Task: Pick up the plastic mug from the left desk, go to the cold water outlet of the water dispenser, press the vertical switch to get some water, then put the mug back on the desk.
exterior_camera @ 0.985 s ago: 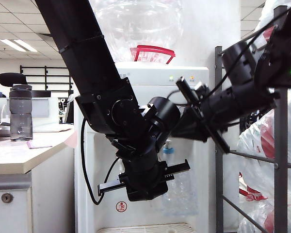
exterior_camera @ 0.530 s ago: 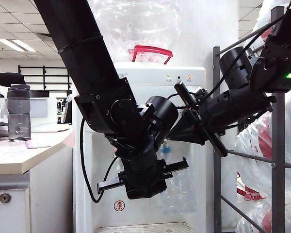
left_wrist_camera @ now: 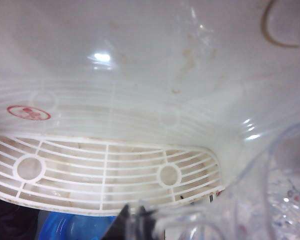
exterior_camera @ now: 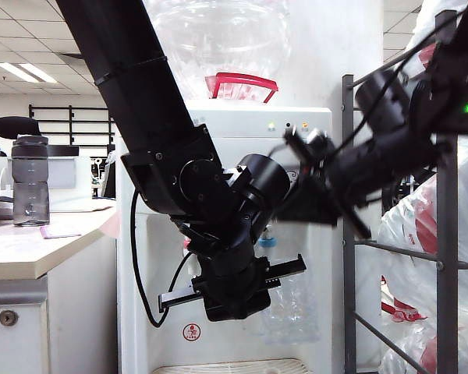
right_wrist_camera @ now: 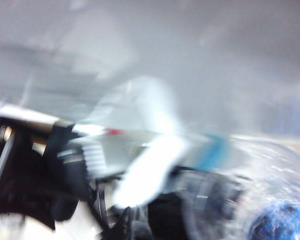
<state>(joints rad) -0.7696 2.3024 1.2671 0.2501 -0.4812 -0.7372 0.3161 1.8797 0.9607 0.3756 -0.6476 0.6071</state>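
Observation:
The white water dispenser (exterior_camera: 242,125) fills the middle of the exterior view. My left gripper (exterior_camera: 246,284) is shut on the handle of the clear plastic mug (exterior_camera: 290,300) and holds it under the cold water outlet (exterior_camera: 267,241) with its light-blue collar. The left wrist view shows the mug (left_wrist_camera: 285,190) beside my left gripper (left_wrist_camera: 140,222). My right gripper (exterior_camera: 285,214) reaches in from the right, blurred, with its jaws together close to that tap. The blurred right wrist view shows the white vertical switch (right_wrist_camera: 150,172), the blue collar, the mug (right_wrist_camera: 240,200) and my right gripper (right_wrist_camera: 127,220). No water shows.
The left desk (exterior_camera: 23,249) stands at the left with a smoky-grey bottle (exterior_camera: 30,181) on it. A white drip tray (left_wrist_camera: 105,175) sits below the mug. A grey metal rack (exterior_camera: 351,234) with plastic-wrapped goods stands right of the dispenser.
My right gripper has turned at the wrist and is now motion-blurred by the tap. The left arm and the mug have kept still.

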